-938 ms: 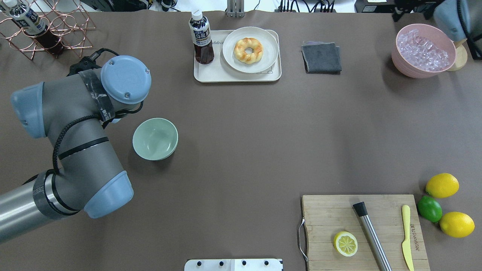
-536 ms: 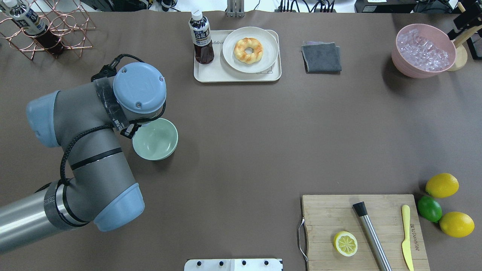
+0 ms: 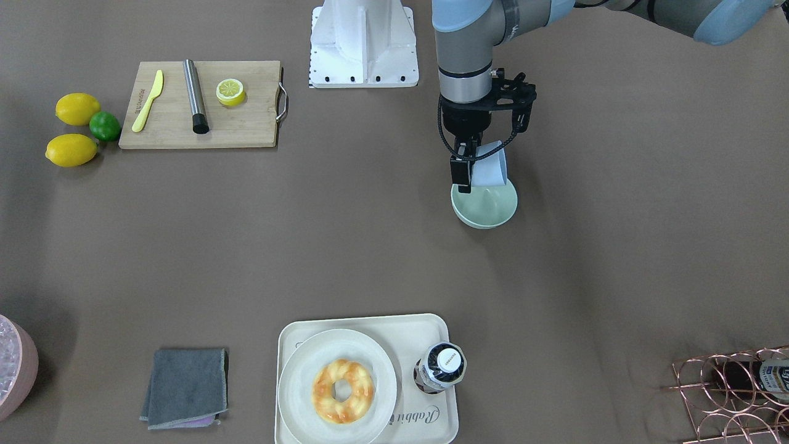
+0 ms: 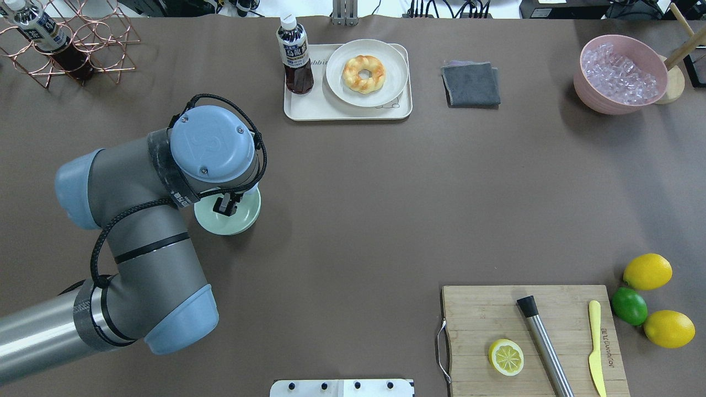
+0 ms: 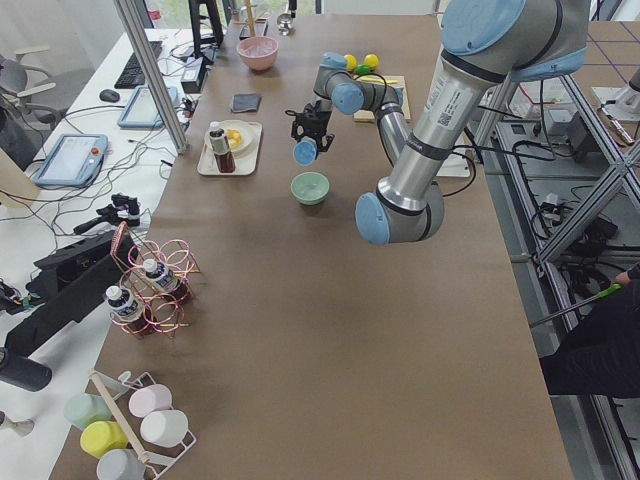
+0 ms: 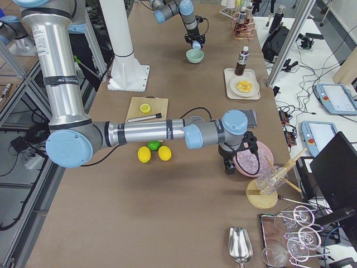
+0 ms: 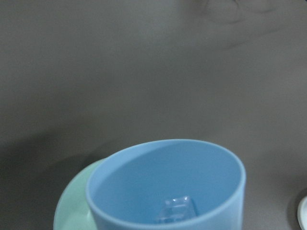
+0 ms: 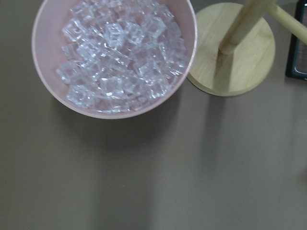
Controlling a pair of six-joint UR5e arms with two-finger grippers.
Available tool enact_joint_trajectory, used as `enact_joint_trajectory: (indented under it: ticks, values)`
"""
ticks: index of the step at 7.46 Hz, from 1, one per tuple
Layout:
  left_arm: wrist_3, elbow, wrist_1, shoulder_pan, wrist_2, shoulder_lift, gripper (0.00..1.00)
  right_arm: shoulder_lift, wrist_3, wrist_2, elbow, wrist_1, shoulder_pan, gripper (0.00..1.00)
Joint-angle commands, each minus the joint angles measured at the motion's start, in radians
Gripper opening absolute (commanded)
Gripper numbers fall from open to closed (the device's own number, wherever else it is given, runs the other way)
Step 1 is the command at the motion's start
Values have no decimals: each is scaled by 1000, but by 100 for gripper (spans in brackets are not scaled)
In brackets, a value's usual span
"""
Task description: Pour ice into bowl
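My left gripper (image 3: 476, 168) is shut on a light blue cup (image 3: 491, 166) and holds it tilted just above the pale mint-green bowl (image 3: 485, 209). In the left wrist view the cup (image 7: 168, 182) fills the lower frame with one clear ice cube (image 7: 177, 210) inside it, and the bowl's rim (image 7: 72, 201) lies under it. In the overhead view the bowl (image 4: 237, 219) is half hidden by my left arm. The bowl's inside looks bare where it shows. My right gripper (image 6: 228, 164) hangs beside the pink container; I cannot tell whether it is open or shut.
A pink container (image 4: 620, 74) full of ice stands at the far right, next to a wooden stand (image 8: 232, 50). A tray (image 4: 347, 110) holds a donut plate and a bottle. A grey cloth (image 4: 470, 84), a cutting board (image 4: 529, 336), lemons and a wire bottle rack (image 4: 66, 41) are also on the table.
My left arm has swung right and brought the cup from beside the bowl to over it. The right arm has left the overhead view's top right corner.
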Motion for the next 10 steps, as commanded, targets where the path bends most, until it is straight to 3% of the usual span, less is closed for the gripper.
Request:
enact_joint_trajectory:
  ticks: [1, 3, 6, 10]
  values:
    - [-107, 69, -238, 16, -70, 64, 55, -65, 12, -73, 10, 27, 23, 99]
    - [-149, 139, -440, 28, -82, 110, 55, -101, 70, -91, 27, 27, 35, 99]
    - [-245, 97, -484, -30, -188, 102, 55, -105, 87, -107, 15, 28, 35, 99]
    - [-360, 132, -718, -67, -185, 168, 55, -102, 87, -104, 23, 27, 35, 99]
